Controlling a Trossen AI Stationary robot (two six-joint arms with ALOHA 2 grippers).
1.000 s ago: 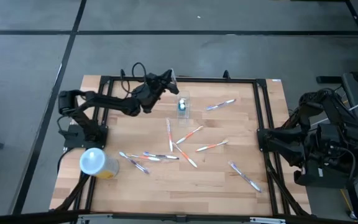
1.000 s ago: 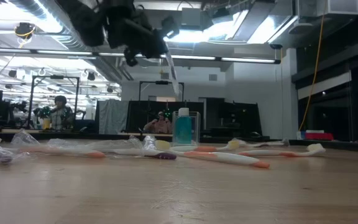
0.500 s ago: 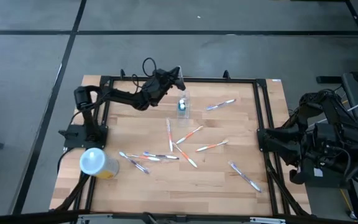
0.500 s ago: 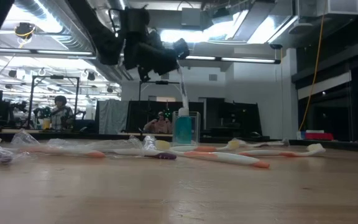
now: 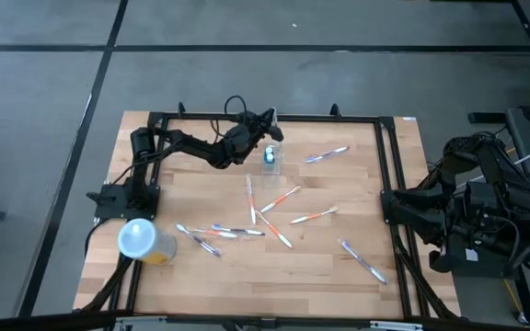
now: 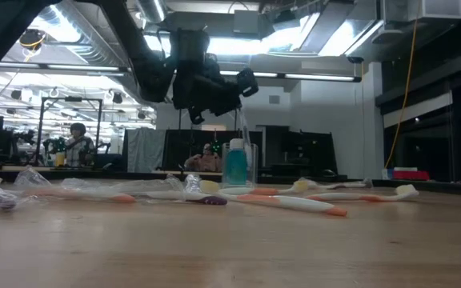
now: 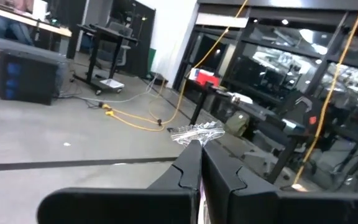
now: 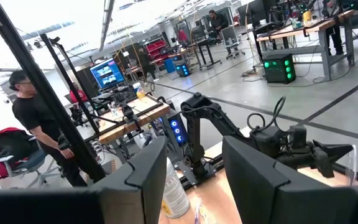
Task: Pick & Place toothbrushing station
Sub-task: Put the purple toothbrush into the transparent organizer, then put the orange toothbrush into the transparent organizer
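Observation:
The toothbrushing station is a small clear holder (image 5: 270, 156) standing upright at the table's far middle, with a blue-capped thing inside it; it also shows in the low view (image 6: 238, 164). My left gripper (image 5: 270, 127) hovers just above and to the far left of it, shut on a toothbrush in a clear wrapper (image 6: 246, 128). The toothbrush's lower end reaches the holder's rim; I cannot tell whether it is inside. My right gripper (image 8: 194, 167) is open and empty, parked beyond the table's right edge (image 5: 401, 204). My left gripper pinches the wrapped toothbrush between its two shut fingers (image 7: 188, 168). The crinkled clear wrapper end (image 7: 197, 132) sticks out past the fingertips. In the low view the toothbrush (image 6: 245, 120) slants down from the gripper toward the holder, lifted clear of the table.
Several wrapped toothbrushes lie scattered on the wooden table: (image 5: 283, 198), (image 5: 325, 154), (image 5: 362, 260), (image 5: 212, 232). A yellow tub with a pale round lid (image 5: 141, 241) stands at the near left. A black frame (image 5: 380, 156) edges the table. People (image 6: 77, 140) are in the room behind.
My left gripper has gone toward the table's right edge and a little down, toward the holder, staying shut on the toothbrush. The toothbrush has travelled with it, and its lower end now stands at the holder's top.

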